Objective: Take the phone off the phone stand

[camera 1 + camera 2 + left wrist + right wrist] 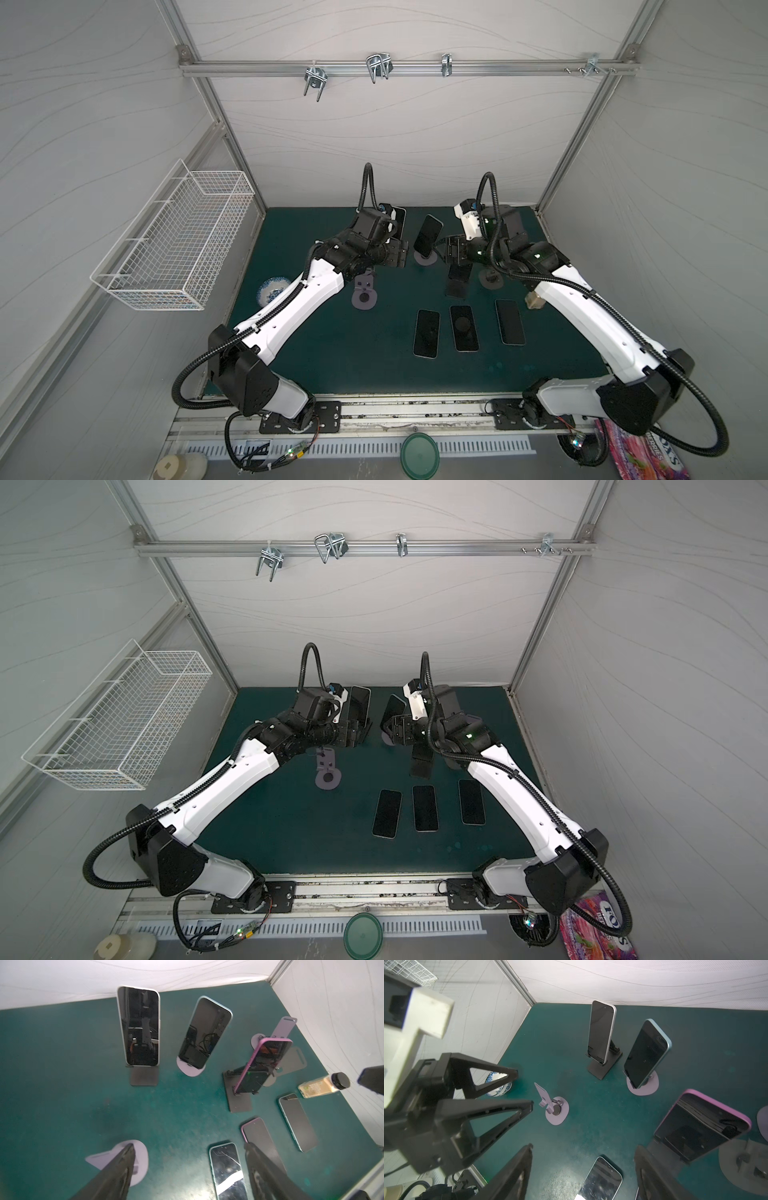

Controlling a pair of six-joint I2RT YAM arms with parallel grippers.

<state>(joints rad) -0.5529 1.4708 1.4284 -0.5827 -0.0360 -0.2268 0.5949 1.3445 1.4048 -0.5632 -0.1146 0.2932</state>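
Observation:
In both top views a blue-edged phone (428, 235) (395, 706) leans upright on a lilac round-based phone stand (424, 261). My left gripper (405, 255) is just to its left and my right gripper (446, 251) just to its right. Both hover open and hold nothing. The left wrist view has this phone (204, 1032) ahead of the open left gripper (189, 1147). The right wrist view has it (645, 1053) beyond the open right gripper (583, 1147). A white phone (139, 1026) and a purple phone (261, 1066) each lean on a black stand.
Three phones lie flat on the green mat near the front, one of them (464, 328) in the middle. An empty lilac stand (365, 293) is at centre left and a grey stand (490, 278) under the right arm. A bottle (534, 301), a patterned dish (272, 289) and a wire basket (174, 237) line the sides.

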